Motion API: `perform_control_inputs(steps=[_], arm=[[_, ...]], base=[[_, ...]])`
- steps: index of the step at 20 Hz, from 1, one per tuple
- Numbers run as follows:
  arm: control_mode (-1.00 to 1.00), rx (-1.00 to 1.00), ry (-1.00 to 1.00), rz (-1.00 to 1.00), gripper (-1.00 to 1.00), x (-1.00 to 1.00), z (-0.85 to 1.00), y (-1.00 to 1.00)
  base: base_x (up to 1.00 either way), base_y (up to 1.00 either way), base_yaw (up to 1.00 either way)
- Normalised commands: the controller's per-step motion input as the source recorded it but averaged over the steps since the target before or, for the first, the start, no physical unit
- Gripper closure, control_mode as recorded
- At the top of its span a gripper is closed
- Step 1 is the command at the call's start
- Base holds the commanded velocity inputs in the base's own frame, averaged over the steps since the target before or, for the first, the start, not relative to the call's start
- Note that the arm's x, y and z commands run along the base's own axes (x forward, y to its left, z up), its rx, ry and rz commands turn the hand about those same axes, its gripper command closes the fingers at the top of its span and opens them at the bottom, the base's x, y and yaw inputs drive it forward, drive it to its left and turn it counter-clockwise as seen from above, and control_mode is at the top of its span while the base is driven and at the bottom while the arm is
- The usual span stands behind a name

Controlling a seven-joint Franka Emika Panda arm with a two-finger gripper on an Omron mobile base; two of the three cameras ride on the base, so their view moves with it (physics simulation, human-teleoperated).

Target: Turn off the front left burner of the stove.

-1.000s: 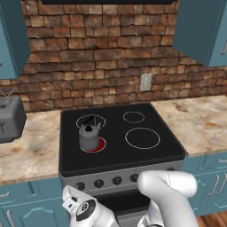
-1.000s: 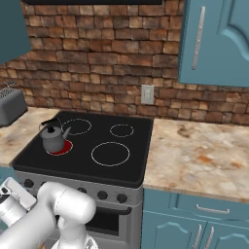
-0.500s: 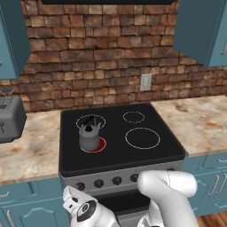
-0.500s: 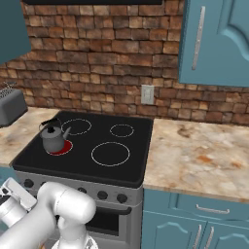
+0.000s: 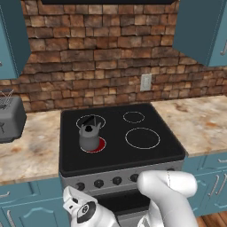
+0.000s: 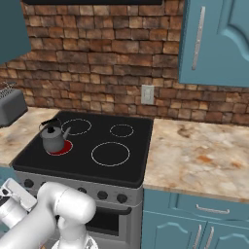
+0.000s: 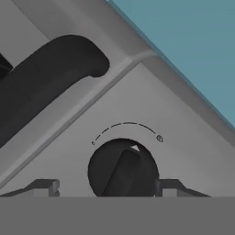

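Observation:
The stove (image 5: 133,166) has a black glass top. Its front left burner (image 5: 99,145) glows red under a small grey kettle (image 5: 88,135); both also appear in the right base view, burner (image 6: 63,148) and kettle (image 6: 52,138). A row of black knobs (image 5: 98,183) lines the front panel. In the hand view my gripper (image 7: 106,187) is open and straddles one black knob (image 7: 123,170). The right fingertip (image 7: 169,187) sits against the knob's edge, and the left fingertip (image 7: 45,187) stands a little apart. The knob's bar is tilted, with a white pointer near a dashed arc. My wrist (image 5: 82,212) hangs low before the stove's left front.
The black oven handle (image 7: 46,78) runs just beside the knob, and a blue cabinet front (image 7: 183,46) borders the panel. A toaster (image 5: 9,119) stands on the left counter. Speckled counter (image 6: 199,155) extends right of the stove. Unlit rings (image 5: 142,138) mark the other zones.

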Motion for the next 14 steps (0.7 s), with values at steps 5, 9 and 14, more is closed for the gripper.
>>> perform_control_inputs(steps=[5,9,14], arm=[[-1.00,0.00,-0.05,0.00,-1.00,0.10,0.00,0.08],[-1.00,0.00,-0.06,0.01,-1.00,0.16,0.00,0.19],[-1.00,0.00,-0.02,0.00,-1.00,0.21,0.00,0.27]], base=[[0.00,0.00,0.00],[0.00,0.00,0.00],[0.00,0.00,0.00]])
